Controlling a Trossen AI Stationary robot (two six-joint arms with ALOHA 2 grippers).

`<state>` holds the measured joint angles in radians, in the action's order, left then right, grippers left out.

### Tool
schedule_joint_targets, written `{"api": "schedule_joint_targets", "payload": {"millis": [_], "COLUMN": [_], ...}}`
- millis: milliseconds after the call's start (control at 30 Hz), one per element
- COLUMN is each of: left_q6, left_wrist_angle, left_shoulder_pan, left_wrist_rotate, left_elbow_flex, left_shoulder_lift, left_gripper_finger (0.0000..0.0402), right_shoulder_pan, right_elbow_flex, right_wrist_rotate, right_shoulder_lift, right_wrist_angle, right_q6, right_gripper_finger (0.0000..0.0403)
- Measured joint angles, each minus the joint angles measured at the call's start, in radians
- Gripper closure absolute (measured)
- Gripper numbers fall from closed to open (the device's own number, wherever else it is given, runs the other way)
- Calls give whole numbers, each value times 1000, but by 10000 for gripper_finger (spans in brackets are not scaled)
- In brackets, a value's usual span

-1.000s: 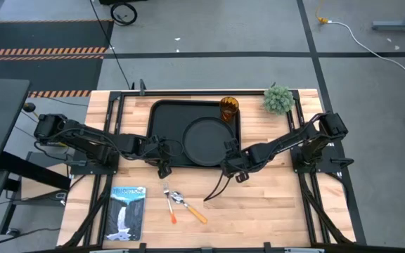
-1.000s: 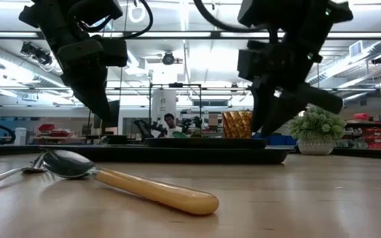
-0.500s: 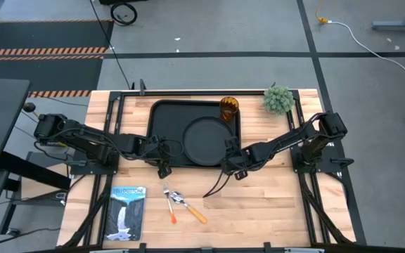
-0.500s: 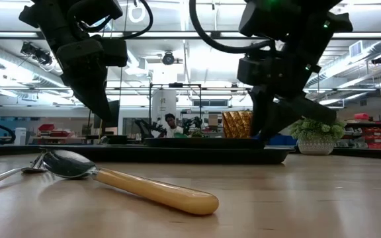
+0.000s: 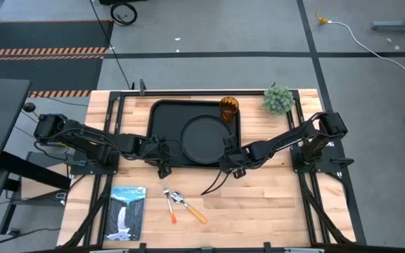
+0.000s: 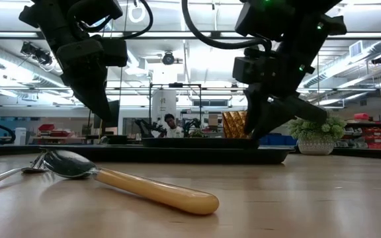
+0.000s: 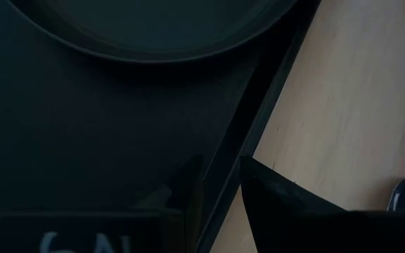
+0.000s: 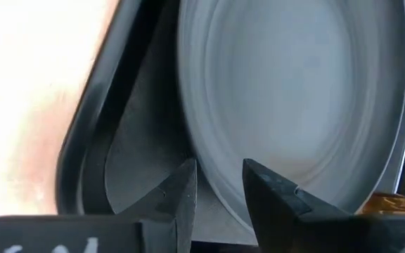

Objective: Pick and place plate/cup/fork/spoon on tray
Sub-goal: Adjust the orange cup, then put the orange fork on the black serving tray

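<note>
The black tray [image 5: 162, 119] lies at the table's far middle. The round black plate [image 5: 204, 137] lies on its right half, and the amber cup [image 5: 229, 107] stands in its far right corner. My right gripper [image 5: 228, 159] is at the plate's near right rim, part open. My left gripper [image 5: 164, 161] is above the tray's near rim, part open. The spoon [image 5: 191, 207] and the fork [image 5: 169, 205] lie on the bare table nearer the front, their metal ends together. My left gripper is above the tray's near rim [image 7: 225, 176], with nothing between its two fingers. It comes slanting down from the table's left. The tray lies flat on the table. My right gripper has the plate's near right rim [image 8: 213, 184] between its two fingers, one finger [image 8: 266, 188] over the plate's inside and one [image 8: 183, 188] outside over the tray floor. It comes slanting down from the table's right. The plate rests on the tray.
A small green plant [image 5: 278, 99] stands at the far right corner. A book [image 5: 127, 211] lies near the front left. Bare wood [image 5: 273, 204] shows at the front right. In the low view a person [image 6: 170, 124] shows in the room far behind the table.
My right gripper has gone a little toward the table's left and far edges, farther over the tray's near right corner, and has come down slightly. My left gripper has kept still.
</note>
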<state>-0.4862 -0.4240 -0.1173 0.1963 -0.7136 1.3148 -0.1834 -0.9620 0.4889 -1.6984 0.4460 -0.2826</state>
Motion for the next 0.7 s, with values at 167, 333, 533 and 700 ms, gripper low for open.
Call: {"api": "schedule_joint_targets", "payload": {"millis": [167,333,533,700], "left_q6": [0,-1,27,30], "left_wrist_angle": [0,-2,0,9], "left_shoulder_pan": [0,0,-1,-11], "left_wrist_rotate": [-1,-56,-177,-200], "left_elbow_flex": [0,0,0,0], "left_shoulder_lift": [0,0,0,0], "left_gripper_finger": [299,299,299,299], "right_shoulder_pan": [-12,-12,-2,12], "right_elbow_flex": [-22,-31,-13,93], "right_wrist_rotate": [-10,-16,-16,-16], "right_shoulder_lift": [42,105,195,271], "right_wrist_angle": [1,18,35,-90], "right_q6": [23,69,121,130], "right_gripper_finger": [280,280,280,280]}}
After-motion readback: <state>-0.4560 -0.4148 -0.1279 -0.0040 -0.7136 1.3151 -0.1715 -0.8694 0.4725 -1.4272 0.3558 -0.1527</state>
